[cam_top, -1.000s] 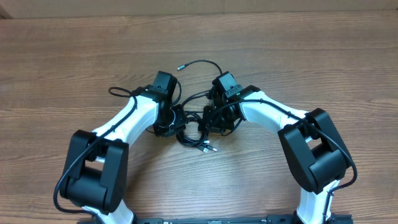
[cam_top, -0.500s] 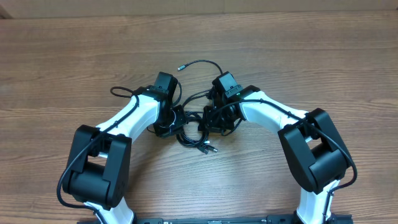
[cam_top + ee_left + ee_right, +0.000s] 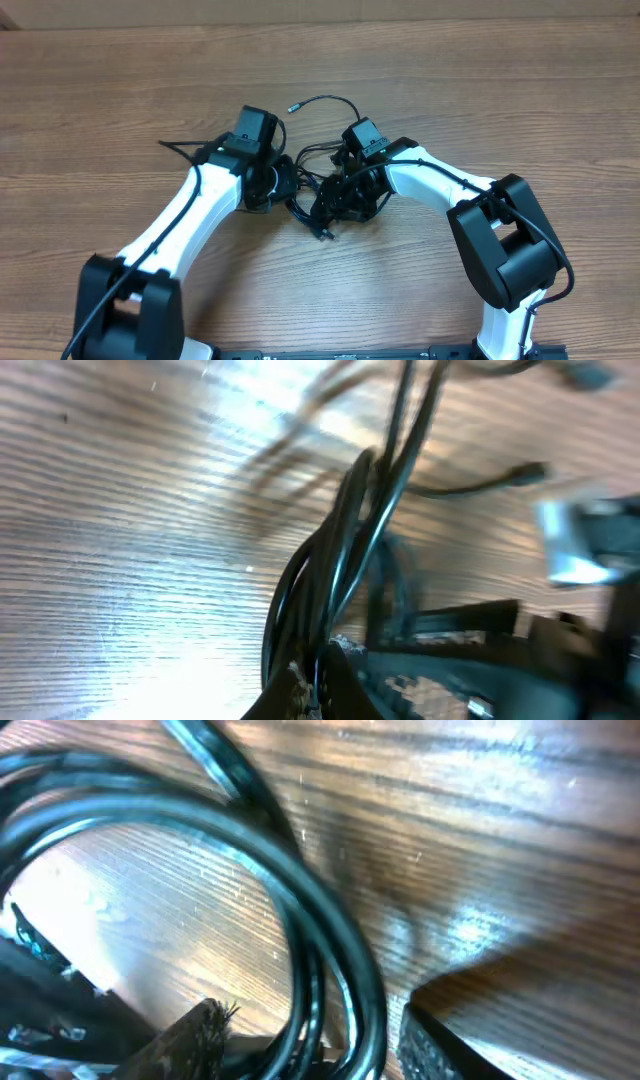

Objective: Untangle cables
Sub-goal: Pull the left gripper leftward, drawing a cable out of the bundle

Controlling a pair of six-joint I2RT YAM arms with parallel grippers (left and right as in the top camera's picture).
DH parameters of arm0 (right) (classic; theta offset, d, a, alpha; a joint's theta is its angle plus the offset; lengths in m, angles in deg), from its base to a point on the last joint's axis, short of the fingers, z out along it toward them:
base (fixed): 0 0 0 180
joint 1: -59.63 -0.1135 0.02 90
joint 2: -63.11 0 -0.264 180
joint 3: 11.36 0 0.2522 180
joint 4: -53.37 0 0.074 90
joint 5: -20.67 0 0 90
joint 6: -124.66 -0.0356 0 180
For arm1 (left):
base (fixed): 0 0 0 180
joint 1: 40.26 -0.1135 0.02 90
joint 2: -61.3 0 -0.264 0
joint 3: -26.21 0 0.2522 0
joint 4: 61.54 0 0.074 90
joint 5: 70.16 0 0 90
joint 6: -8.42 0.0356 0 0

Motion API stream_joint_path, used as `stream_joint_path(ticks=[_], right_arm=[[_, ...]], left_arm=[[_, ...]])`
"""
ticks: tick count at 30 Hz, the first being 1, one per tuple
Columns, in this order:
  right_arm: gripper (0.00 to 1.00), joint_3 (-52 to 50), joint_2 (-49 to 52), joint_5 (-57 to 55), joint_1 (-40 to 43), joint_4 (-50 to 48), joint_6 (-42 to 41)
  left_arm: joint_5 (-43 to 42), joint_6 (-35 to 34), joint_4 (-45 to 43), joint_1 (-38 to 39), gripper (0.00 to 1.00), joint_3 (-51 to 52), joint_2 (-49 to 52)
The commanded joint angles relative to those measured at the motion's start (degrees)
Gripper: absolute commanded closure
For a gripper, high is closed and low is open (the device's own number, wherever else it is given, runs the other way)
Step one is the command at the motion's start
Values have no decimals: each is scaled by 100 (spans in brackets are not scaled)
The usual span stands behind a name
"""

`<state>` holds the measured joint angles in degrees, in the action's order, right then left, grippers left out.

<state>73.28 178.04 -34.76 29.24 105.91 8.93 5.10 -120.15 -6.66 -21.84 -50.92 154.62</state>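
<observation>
Overhead view of a wooden surface [image 3: 450, 90]. A knot of thin black cables [image 3: 300, 207] lies at its centre, between two robot tools. The left tool [image 3: 312, 685] sits at nine o'clock of the knot, clamped on a bundle of strands that runs away from its tips. The right tool [image 3: 310, 1040] sits at three o'clock, fingers apart, with a loop of the cables lying between them and not pinched. One free end arcs toward twelve o'clock and ends in a small plug [image 3: 293, 105]. Both tools touch the knot, so neither is nearer. Any pull apart would probably run along the nine-to-three line.
</observation>
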Motion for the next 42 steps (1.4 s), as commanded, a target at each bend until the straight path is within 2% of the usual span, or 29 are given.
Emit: stream_joint_path(ticks=[1,3,6,10,18,21,25,28,35,42], right_arm=[[58,-42,61,105,-22,35,-181],[70,-42,61,-61,-37,26,-437],[81,-42,61,-463,-59,13,-769],[91,-42,61,-605,-98,-9,-901],[96,-42,61,-844,-192,-55,-970],[96,-42,61,-911,-192,-83,-988],[96,-42,61,-1010,-190,-151,-990],[96,-42,61,-1014,-179,-260,-986],[96,-42,61,-1043,-173,-402,-979],[96,-42,61,-1054,-175,-400,-962]], left_arm=[[7,129,-68,22,96,-33,-162],[-52,129,-109,22,96,-33,-162],[-197,129,-210,17,96,-35,-162],[-337,129,-323,-4,96,-48,-162],[-496,131,-348,-273,96,-79,-164],[-1091,140,-337,-614,96,-87,-162],[-1624,538,-205,-1008,96,-85,-162],[-1309,898,70,-1150,96,-85,-162],[527,898,769,-1161,96,-81,-155],[1268,876,807,-1163,96,-52,-138]])
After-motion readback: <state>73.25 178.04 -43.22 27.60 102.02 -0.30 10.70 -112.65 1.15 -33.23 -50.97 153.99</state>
